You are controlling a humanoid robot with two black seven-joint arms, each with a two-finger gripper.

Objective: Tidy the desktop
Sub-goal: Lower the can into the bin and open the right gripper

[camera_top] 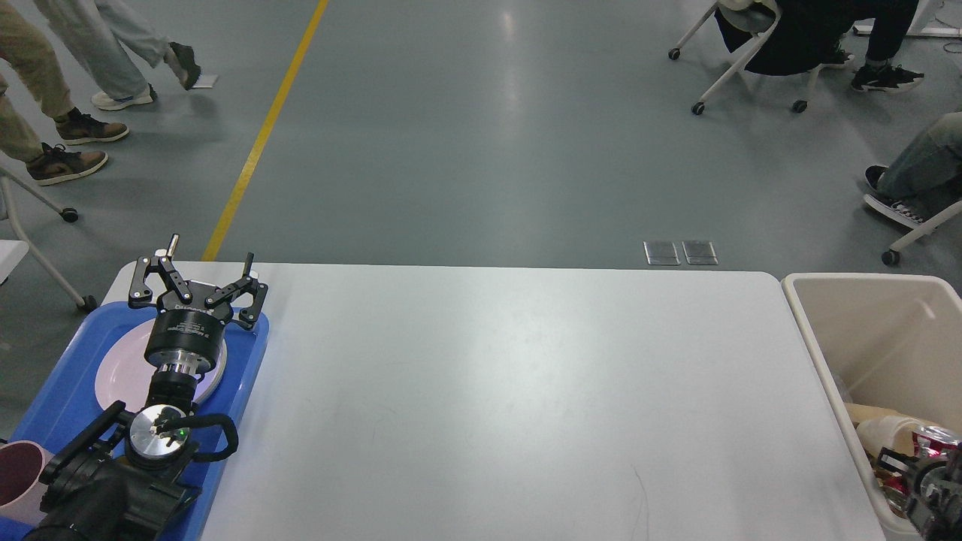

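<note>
The desktop (526,391) is a large white tabletop with a bare surface. My left gripper (210,252) is open and empty, held over the far end of a blue tray (252,353) at the table's left. My right gripper (921,488) shows only as a dark shape at the lower right corner, down inside the beige bin (864,323). I cannot tell its fingers apart. A red can (932,451) lies in the bin right beside it; whether it is held is unclear.
The blue tray holds a pink plate (120,368) and a pink cup (19,481). The bin holds a paper cup (879,432) and scraps. People and wheeled chairs are on the grey floor beyond the table.
</note>
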